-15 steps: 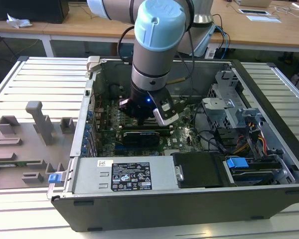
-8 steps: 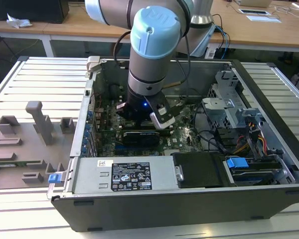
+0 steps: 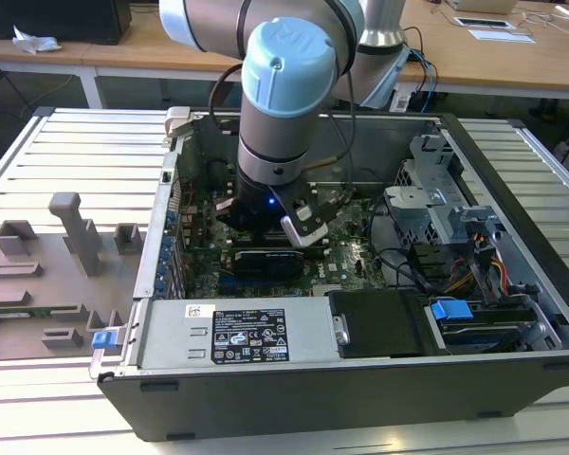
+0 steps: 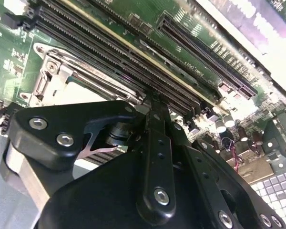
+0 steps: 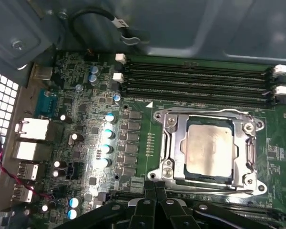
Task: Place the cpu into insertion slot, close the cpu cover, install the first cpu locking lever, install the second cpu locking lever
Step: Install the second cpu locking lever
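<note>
Black gripper (image 5: 155, 198) linkage fills the near edge in both wrist views; its fingers (image 4: 155, 143) are pressed together, nothing between them. Fingertips sit just beside the insertion slot (image 5: 209, 148), at its near rim, above the green motherboard (image 5: 86, 105). Cpu (image 5: 210, 149) lies flat inside the slot, beige metal top up. Cpu cover (image 5: 174, 143) is down around the chip, silver frame framing it. Four long memory slots (image 5: 195, 81) run just beyond the socket. In the exterior view the arm (image 3: 284, 95) reaches down into the open computer case (image 3: 360, 379), which rests on a slatted desk (image 3: 76, 142).
</note>
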`<action>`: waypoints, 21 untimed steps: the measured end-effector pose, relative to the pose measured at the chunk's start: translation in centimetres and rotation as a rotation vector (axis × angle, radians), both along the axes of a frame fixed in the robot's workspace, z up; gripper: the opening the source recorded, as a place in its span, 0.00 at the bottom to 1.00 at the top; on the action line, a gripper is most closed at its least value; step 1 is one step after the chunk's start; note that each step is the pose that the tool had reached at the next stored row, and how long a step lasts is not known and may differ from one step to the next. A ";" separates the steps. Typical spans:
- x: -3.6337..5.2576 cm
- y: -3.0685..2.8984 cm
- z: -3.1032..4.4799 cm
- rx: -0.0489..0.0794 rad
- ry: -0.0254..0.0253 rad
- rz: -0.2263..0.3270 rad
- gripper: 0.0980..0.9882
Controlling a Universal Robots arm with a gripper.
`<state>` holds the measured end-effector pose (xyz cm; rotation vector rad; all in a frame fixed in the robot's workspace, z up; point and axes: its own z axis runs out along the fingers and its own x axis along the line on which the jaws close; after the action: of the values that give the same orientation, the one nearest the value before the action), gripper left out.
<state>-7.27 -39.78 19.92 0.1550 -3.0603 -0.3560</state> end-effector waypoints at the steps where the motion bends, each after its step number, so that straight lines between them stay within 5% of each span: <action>1: -0.02 0.14 -0.04 0.000 -0.0002 0.003 0.01; 6: -0.03 0.92 -0.46 -0.001 0.0003 0.016 0.01; 13: -0.06 0.38 -0.39 0.002 -0.0057 0.025 0.01; 21: -0.06 0.57 -0.12 0.008 -0.0054 0.025 0.01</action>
<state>-7.33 -39.21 19.79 0.1948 -3.0596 -0.3671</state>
